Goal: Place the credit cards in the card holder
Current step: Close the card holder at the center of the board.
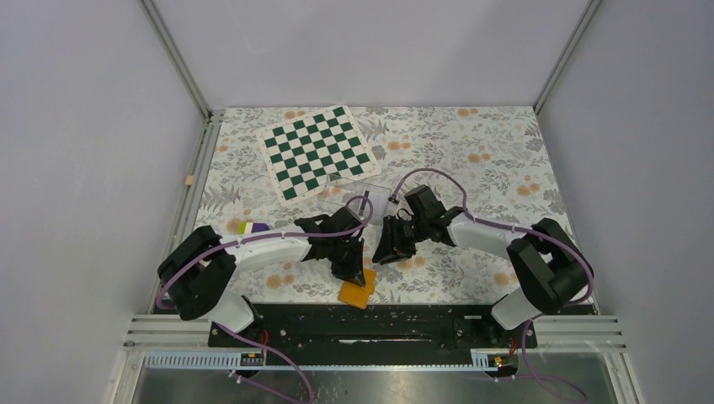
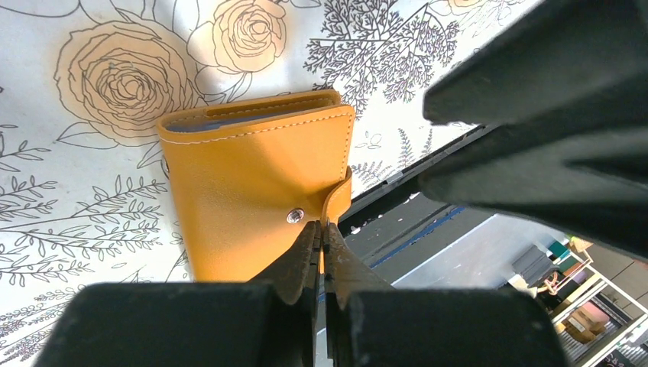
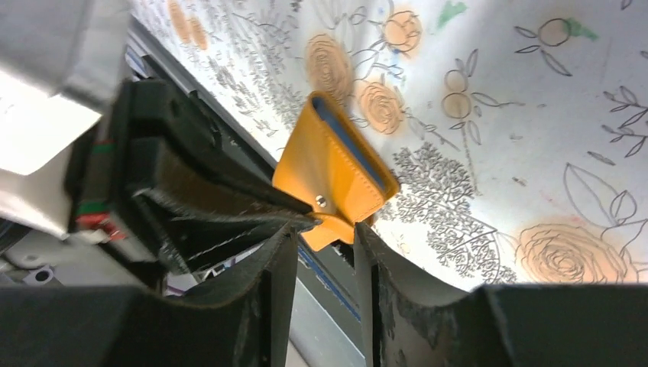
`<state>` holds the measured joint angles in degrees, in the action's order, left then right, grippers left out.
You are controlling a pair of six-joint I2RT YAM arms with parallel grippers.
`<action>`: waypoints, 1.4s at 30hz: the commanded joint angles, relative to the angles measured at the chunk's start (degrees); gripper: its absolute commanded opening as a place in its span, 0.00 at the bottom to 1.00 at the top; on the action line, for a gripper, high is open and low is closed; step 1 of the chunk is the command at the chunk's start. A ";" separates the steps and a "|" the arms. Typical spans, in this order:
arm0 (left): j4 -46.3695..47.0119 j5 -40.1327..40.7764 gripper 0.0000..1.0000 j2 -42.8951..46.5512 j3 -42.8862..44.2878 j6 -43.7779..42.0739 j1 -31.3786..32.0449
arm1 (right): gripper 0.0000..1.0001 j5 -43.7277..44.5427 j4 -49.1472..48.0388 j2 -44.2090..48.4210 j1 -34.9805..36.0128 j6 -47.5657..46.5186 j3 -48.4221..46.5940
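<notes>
The card holder (image 2: 252, 183) is a small orange wallet, folded closed, with a blue edge showing in its top slit. It sits near the table's front edge (image 1: 358, 293). My left gripper (image 2: 324, 229) is shut on its snap strap beside the metal stud. In the top view the left gripper (image 1: 357, 274) reaches down to the holder's upper corner. My right gripper (image 3: 325, 229) is open, and the holder's strap tab (image 3: 330, 233) lies just beyond its tips, between the fingers. The holder (image 3: 332, 168) hangs tilted there. The credit cards cannot be made out as separate things.
A green-and-white chessboard (image 1: 316, 153) lies at the back of the table. In front of it stands a clear plastic box (image 1: 364, 195). A small purple and yellow object (image 1: 253, 227) lies by the left arm. The black base rail (image 1: 379, 324) runs just below the holder.
</notes>
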<state>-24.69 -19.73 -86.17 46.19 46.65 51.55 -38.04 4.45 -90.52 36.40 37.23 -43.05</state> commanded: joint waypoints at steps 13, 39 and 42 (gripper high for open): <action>-1.22 3.46 0.00 2.32 0.56 -1.51 -0.22 | 0.10 -1.15 1.39 -5.69 5.69 0.87 -5.86; -5.71 8.00 0.03 2.67 2.94 -4.55 -0.20 | 0.10 7.32 7.28 -6.86 7.46 -3.37 -5.95; -4.60 7.00 0.02 2.86 2.63 -4.40 -0.20 | 0.14 7.74 3.80 -1.81 7.48 -2.97 -3.79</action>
<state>-30.33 -13.19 -85.43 47.22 43.05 51.55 -32.29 7.84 -99.11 43.62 33.47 -49.45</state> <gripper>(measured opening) 0.033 0.118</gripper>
